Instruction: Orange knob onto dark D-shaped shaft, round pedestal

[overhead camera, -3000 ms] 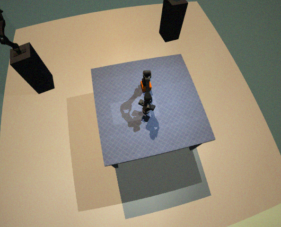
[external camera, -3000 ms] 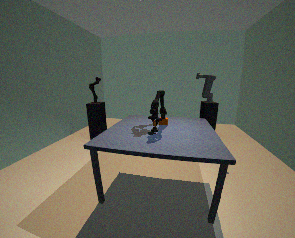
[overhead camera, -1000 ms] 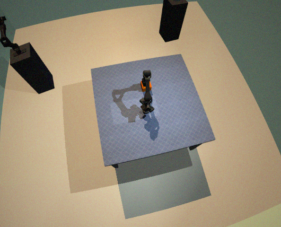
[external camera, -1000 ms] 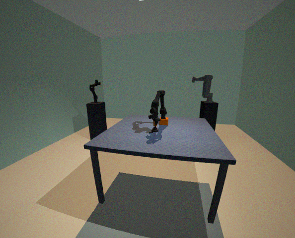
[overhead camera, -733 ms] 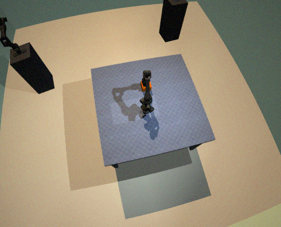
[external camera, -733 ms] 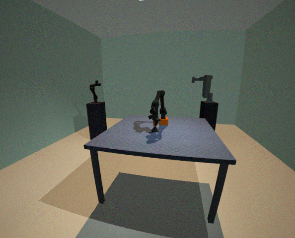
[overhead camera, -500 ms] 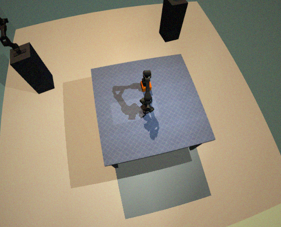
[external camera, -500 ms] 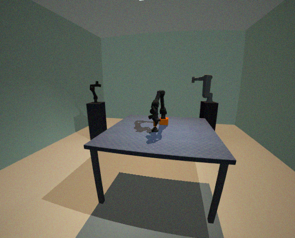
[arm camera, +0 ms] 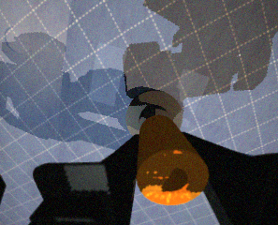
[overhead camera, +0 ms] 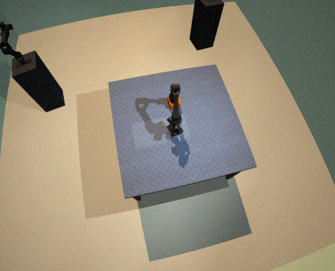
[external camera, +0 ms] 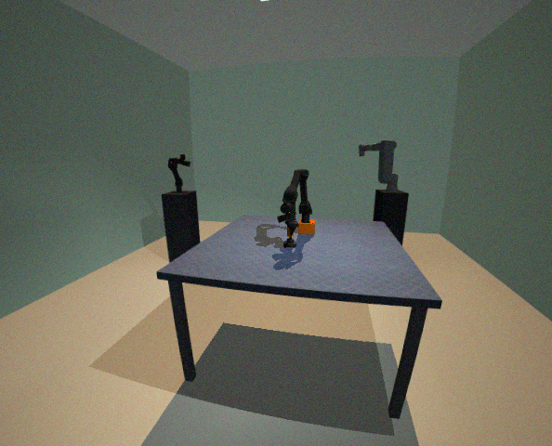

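Observation:
The orange knob (arm camera: 172, 159) is a tapering cylinder with a dark hole in its near end face. My gripper (arm camera: 159, 137) (external camera: 290, 234) is shut on the knob, one black finger on each side. In the top view the arm hides the knob. The round grey pedestal (arm camera: 175, 112) (external camera: 289, 243) stands on the table just beyond the knob's far end. A dark patch beside that end may be the shaft or a shadow. The knob's far end overlaps the pedestal in the wrist view; whether it touches the shaft or is on it cannot be told.
The blue table (overhead camera: 208, 140) (external camera: 353, 268) carries the arm on its orange base (overhead camera: 176, 105) (external camera: 307, 228), behind the pedestal. Arm shadows cross the table around the pedestal. Black pillars (overhead camera: 39, 84) (external camera: 181, 220) with other arms stand away from the table.

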You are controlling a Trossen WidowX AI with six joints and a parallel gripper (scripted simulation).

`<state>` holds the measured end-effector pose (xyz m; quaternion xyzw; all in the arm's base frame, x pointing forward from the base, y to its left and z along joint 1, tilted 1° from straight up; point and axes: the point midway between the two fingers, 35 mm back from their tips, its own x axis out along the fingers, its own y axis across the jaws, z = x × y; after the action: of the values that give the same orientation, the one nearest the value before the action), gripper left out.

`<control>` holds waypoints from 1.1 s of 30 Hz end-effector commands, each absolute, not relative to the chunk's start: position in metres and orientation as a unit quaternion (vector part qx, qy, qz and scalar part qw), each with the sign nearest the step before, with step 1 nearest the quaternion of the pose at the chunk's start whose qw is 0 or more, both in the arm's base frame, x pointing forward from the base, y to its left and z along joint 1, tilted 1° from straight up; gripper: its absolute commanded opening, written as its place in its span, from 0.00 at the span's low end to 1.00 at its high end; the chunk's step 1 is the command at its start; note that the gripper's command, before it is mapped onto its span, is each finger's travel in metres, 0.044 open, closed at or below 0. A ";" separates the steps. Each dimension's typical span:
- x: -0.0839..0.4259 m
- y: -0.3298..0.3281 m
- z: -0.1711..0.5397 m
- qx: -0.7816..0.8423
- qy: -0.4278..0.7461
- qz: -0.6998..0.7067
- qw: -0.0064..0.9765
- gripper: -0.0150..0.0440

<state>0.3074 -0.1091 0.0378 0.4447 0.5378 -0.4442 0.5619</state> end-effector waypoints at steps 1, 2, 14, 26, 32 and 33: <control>0.309 -0.109 0.039 0.474 0.512 -0.471 0.539 0.25; 0.309 -0.109 0.039 0.474 0.512 -0.471 0.539 0.25; 0.308 -0.109 0.034 0.474 0.512 -0.471 0.539 0.25; 0.308 -0.109 0.035 0.474 0.512 -0.471 0.539 0.25; 0.308 -0.109 0.040 0.477 0.510 -0.473 0.537 0.25; 0.308 -0.109 0.040 0.481 0.506 -0.477 0.533 0.25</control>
<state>0.3063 -0.1086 0.0363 0.4741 0.5136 -0.4727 0.5367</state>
